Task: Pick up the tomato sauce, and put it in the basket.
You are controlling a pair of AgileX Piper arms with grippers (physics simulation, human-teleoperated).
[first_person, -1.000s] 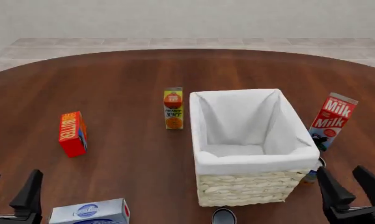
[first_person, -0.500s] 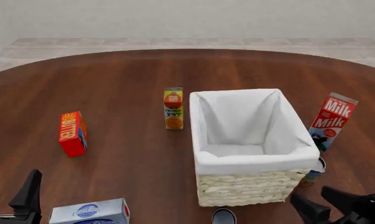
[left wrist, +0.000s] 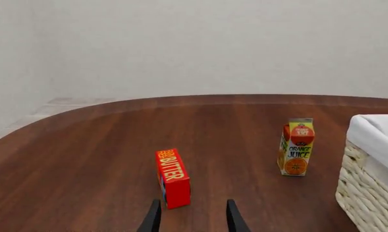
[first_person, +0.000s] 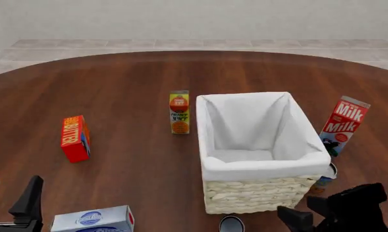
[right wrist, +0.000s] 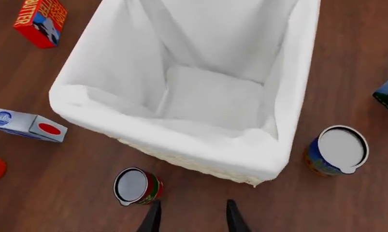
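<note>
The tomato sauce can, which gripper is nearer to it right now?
Right. The right gripper hangs just beside the tomato sauce, by the basket; the left gripper sits far across the table.

place: simulated room | cues: round wooden table [first_person: 116, 82], plain wall [left wrist: 213, 43], tiled floor [first_person: 180, 43]

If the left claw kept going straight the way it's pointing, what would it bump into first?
Probably the red butter box: it stands just beyond the open left claw, slightly off-centre, so one finger might only clip it. Depth is hard to judge.
</note>
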